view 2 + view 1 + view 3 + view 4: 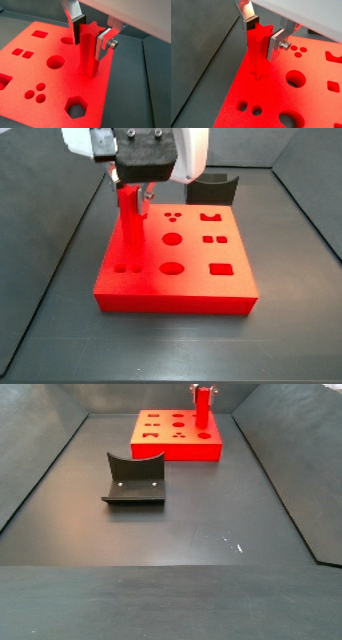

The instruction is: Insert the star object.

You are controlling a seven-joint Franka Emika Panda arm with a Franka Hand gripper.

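The star object [256,57] is a slim red peg with a star-shaped top, standing upright between my fingers. My gripper [261,35] is shut on its upper part, a dark pad [250,23] on one side and a silver plate [275,44] on the other. Its lower end meets the top of the red block [308,102] near one edge; I cannot tell how deep it sits. The peg [89,55], gripper [91,34] and block [37,62] also show in a wrist view. In both side views the peg [130,223] [203,409] stands on the block [181,278] [174,444] under the gripper [140,173].
The block's top has several shaped holes: round [55,62], hexagonal [77,107] and square [40,34]. The dark fixture [211,190] [134,479] stands on the dark floor [187,534] beside the block. Sloping dark walls enclose the floor.
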